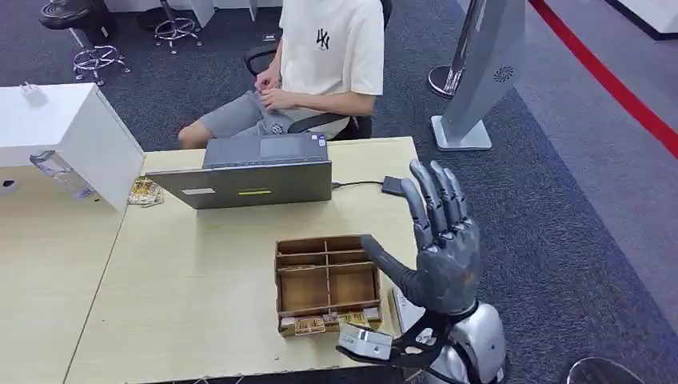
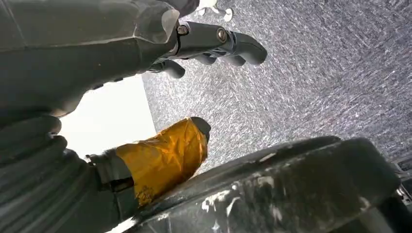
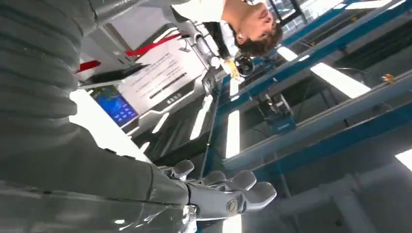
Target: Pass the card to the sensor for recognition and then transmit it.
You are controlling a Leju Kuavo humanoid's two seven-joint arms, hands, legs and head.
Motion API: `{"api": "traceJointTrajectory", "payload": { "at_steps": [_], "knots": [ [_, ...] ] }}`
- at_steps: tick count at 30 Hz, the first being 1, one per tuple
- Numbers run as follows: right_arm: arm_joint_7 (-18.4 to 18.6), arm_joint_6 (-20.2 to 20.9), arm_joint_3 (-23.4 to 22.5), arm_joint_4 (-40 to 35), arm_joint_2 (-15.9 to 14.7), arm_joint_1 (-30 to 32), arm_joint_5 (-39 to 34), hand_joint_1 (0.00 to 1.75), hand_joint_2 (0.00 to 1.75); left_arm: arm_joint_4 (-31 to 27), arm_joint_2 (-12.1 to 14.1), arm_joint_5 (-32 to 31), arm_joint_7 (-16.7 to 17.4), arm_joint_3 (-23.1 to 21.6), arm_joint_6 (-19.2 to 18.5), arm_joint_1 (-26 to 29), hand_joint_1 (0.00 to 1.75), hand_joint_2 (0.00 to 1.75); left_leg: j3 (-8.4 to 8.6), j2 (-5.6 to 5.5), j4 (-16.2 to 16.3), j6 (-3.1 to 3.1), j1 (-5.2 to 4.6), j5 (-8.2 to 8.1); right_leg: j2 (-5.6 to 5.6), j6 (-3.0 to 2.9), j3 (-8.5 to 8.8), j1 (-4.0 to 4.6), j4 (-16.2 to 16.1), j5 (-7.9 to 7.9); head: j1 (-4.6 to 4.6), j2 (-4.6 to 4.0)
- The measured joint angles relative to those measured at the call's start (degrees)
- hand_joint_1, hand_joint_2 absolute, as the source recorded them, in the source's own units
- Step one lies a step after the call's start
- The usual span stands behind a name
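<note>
The right hand (image 1: pixel 438 244), dark grey on a silver wrist, stands raised at the lower right of the head view, fingers straight and together, thumb spread aside, holding nothing. The left hand (image 2: pixel 194 58) hangs with fingers loosely curled, its thumb wrapped in gold tape, holding nothing.

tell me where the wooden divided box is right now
In the head view the wooden divided box sits on the table near its front right, just left of the raised right hand and in front of the laptop.
</note>
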Motion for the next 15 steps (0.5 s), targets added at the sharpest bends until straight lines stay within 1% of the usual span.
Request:
{"api": "traceJointTrajectory", "payload": {
  "at_steps": [7, 8, 9, 11, 12, 13, 15],
  "knots": [
    [0.2, 0.0, -1.1, -0.5, 0.1, 1.3, 0.5, 0.02, 1.75, 0.0, 0.0, 0.2, -0.1, 0.0, 0.2, 0.0, 0.0, 1.75, 0.01, 0.06, 0.0, 0.0, 0.01, 0.0, 0.02, -0.01, -0.01, 0.03, 0.0, -0.01, 0.0, 0.0],
    [-0.5, 0.0, -1.3, -0.4, 0.1, 1.7, -0.2, 0.33, 1.75, 0.0, 0.0, -0.2, -0.2, 0.2, 0.4, 0.0, 0.0, 1.75, 0.0, 0.05, 0.0, 0.0, 0.01, 0.0, 0.01, -0.02, 0.0, 0.03, 0.0, -0.01, 0.0, 0.0],
    [-0.7, 0.0, -1.4, -0.3, 0.2, 2.2, -0.5, 1.45, 1.75, 0.0, 0.0, -0.6, -0.2, 0.5, 0.5, 0.0, 0.0, 1.75, 0.0, 0.05, 0.0, 0.0, 0.01, 0.0, 0.01, -0.02, 0.0, 0.03, 0.0, -0.01, 0.0, 0.0],
    [-1.2, 0.0, -1.8, 0.2, 0.3, 3.3, -1.1, 1.69, 1.75, 0.0, 0.0, -1.0, -0.5, 1.1, 0.8, 0.0, 0.0, 1.75, -0.03, 0.05, 0.0, 0.0, 0.02, 0.0, 0.01, -0.02, 0.0, 0.03, 0.0, -0.01, 0.02, 0.0],
    [-1.2, 0.0, -2.0, 0.9, 0.3, 3.3, -1.0, 1.75, 1.75, 0.0, 0.0, -1.0, -0.7, 1.3, 1.0, -0.1, 0.0, 1.75, -0.02, 0.05, 0.0, 0.0, 0.02, 0.0, 0.02, -0.02, -0.01, 0.03, 0.0, -0.01, 0.02, 0.0],
    [-0.2, 0.0, -2.0, 1.5, 0.4, 3.4, 0.2, 1.75, 1.75, 0.0, 0.0, -1.0, -0.9, 1.4, 1.2, -0.1, 0.0, 1.75, 0.01, 0.08, 0.0, 0.0, 0.02, 0.0, 0.05, -0.02, -0.01, 0.03, 0.0, -0.01, 0.02, 0.0],
    [0.3, 0.0, -2.0, 2.5, 0.4, 3.4, 1.1, 1.75, 1.75, 0.0, 0.0, -0.9, -1.2, 1.5, 1.5, -0.2, 0.0, 1.75, 0.0, 0.09, 0.0, 0.0, 0.01, 0.0, 0.04, -0.01, 0.0, 0.02, 0.0, -0.01, 0.02, 0.0]
  ]
}}
